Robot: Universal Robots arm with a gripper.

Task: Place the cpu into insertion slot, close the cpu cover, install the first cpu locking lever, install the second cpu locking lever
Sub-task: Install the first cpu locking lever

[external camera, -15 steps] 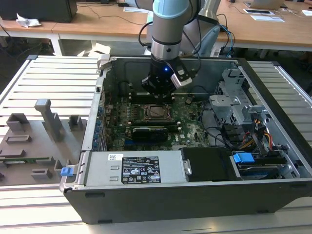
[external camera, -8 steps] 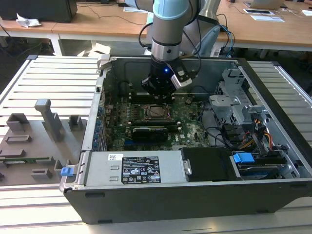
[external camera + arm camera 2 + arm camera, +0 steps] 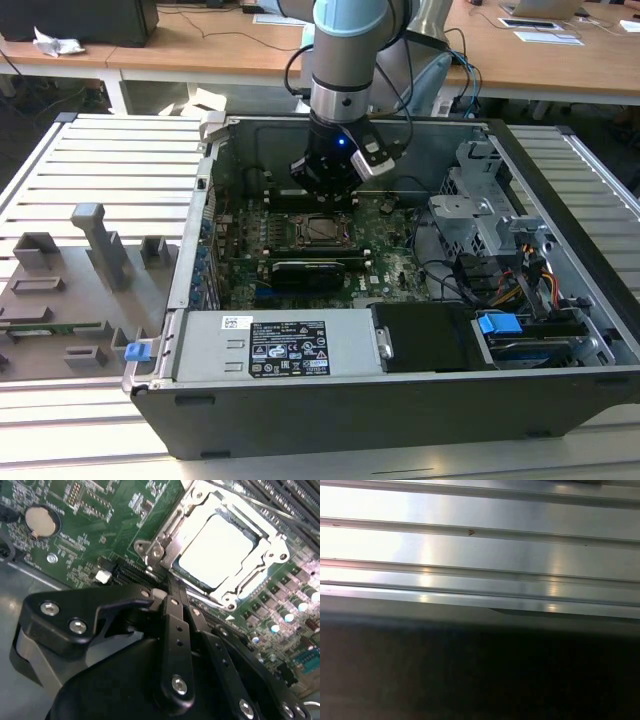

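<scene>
Second wrist view: cpu (image 3: 216, 547) sits flat in insertion slot (image 3: 176, 571), cpu cover (image 3: 260, 530) closed over it, framing it. Your end effector (image 3: 170, 587), fingers together, holding nothing, tips at cover's edge, likely pressing lever there.
</scene>
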